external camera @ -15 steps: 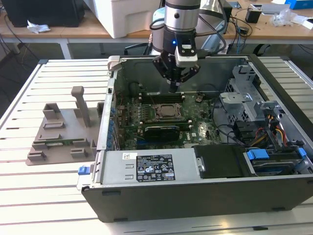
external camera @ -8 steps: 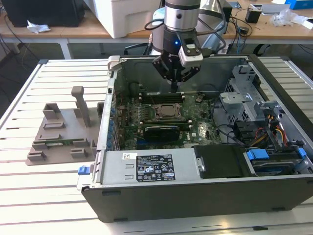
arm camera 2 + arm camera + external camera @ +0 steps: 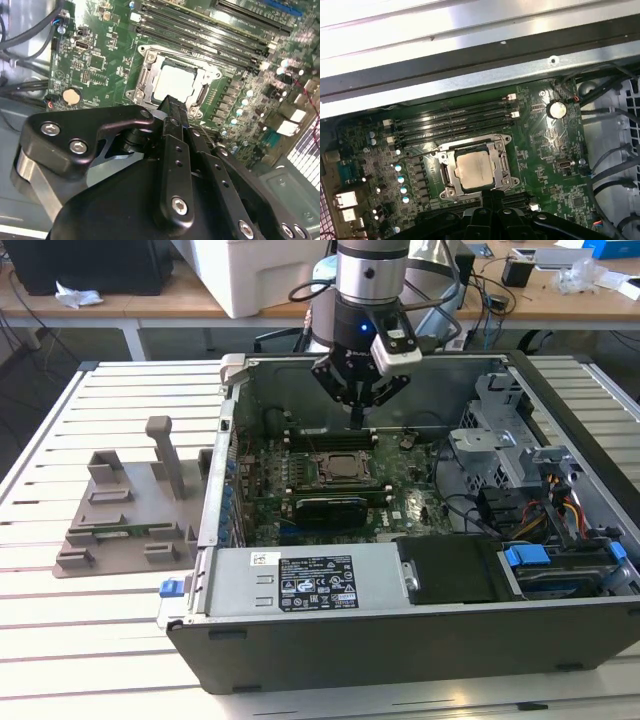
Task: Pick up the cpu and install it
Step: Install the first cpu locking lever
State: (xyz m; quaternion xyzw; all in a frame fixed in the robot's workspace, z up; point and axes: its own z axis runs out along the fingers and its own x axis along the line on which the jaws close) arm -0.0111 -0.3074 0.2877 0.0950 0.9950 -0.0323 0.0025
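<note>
Gripper (image 3: 356,418) hangs at upper centre of the exterior view, inside the open case (image 3: 400,650). Its fingers are drawn together with nothing between them, their tips well above the socket (image 3: 502,165). The cpu (image 3: 474,170) lies flat inside the socket frame, silver top up, apart from the fingers in both wrist views. Judgement: the placing step appears done and the install stage is in hand. Whether the chip is fully seated or the frame latched cannot be told. Any further move calls for a straight, square approach, as the frame's edges sit close around the chip. The case also holds the board (image 3: 415,505). The grey holder (image 3: 120,520) stands on the table (image 3: 100,640) at centre left; its contents cannot be made out.
</note>
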